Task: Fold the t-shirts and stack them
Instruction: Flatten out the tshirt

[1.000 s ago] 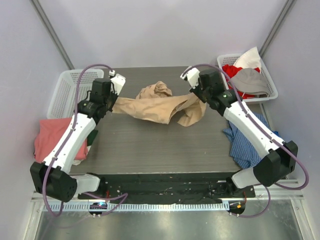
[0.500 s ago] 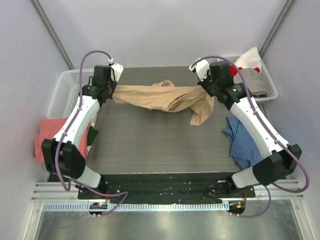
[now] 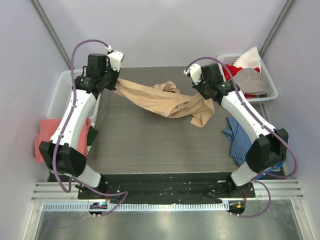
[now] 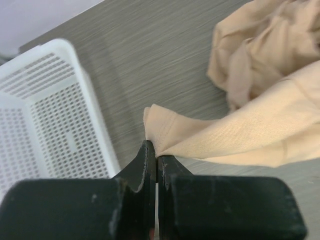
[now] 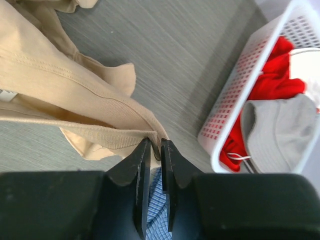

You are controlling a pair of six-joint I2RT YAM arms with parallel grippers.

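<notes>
Across the far half of the table (image 3: 150, 145), the tan t-shirt (image 3: 160, 100) sags, partly bunched, between both arms. The left gripper (image 4: 156, 152) is clamped tight on one edge of it, near the white basket (image 4: 45, 115). The right gripper (image 5: 156, 146) has its jaws slightly parted with a hem lying between the tips; a firm hold cannot be confirmed. The salmon-pink t-shirt (image 3: 47, 137) lies beside the table's left edge.

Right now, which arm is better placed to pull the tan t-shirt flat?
Left. The left tool pinches the tan cloth t-shirt tight by its edge; the right tool has its jaws slightly apart.
</notes>
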